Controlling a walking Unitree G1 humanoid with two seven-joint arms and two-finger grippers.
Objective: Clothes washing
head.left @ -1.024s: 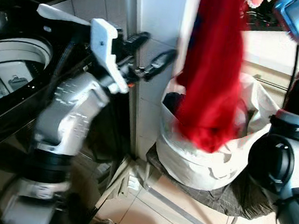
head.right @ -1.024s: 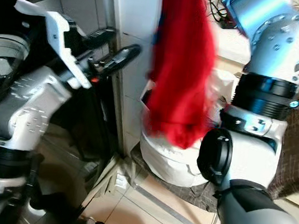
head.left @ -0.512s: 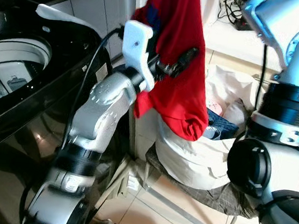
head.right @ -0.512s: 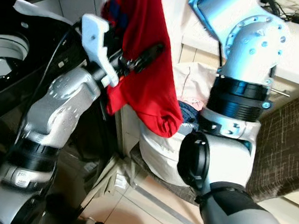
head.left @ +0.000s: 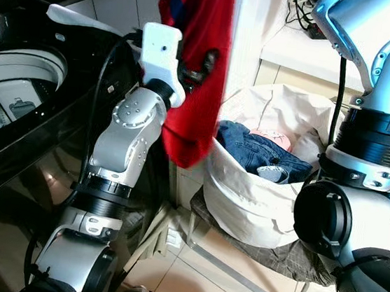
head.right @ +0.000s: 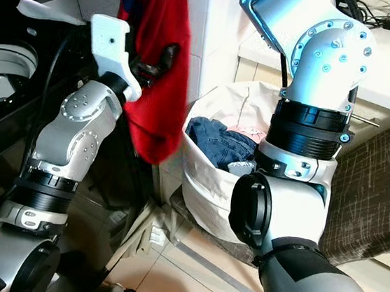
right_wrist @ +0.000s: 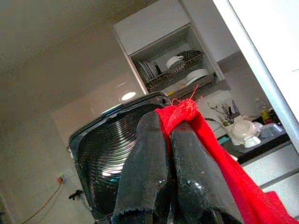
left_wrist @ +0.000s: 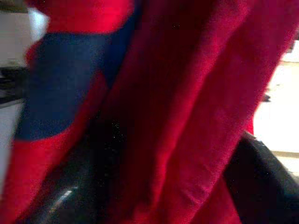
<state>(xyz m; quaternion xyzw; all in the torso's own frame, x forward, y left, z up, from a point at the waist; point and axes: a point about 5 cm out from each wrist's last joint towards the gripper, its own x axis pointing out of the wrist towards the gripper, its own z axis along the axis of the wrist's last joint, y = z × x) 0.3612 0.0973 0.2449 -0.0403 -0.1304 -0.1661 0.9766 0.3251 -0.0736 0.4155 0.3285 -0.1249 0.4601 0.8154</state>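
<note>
Right gripper [right_wrist: 169,135] clenched on red garment [head.left: 198,83] beside washer [head.left: 17,97]; left gripper [head.left: 194,60] buried in cloth, grip unclear.

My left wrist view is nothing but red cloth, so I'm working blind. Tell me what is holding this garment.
Observer: The right gripper is shut on an edge of the red garment, holding it up high.
Operator: Report what's in the bag.
Observer: The white laundry bag holds blue jeans and something pink.
Operator: Say where the washer is.
Observer: The washing machine stands open on the robot's left.
</note>
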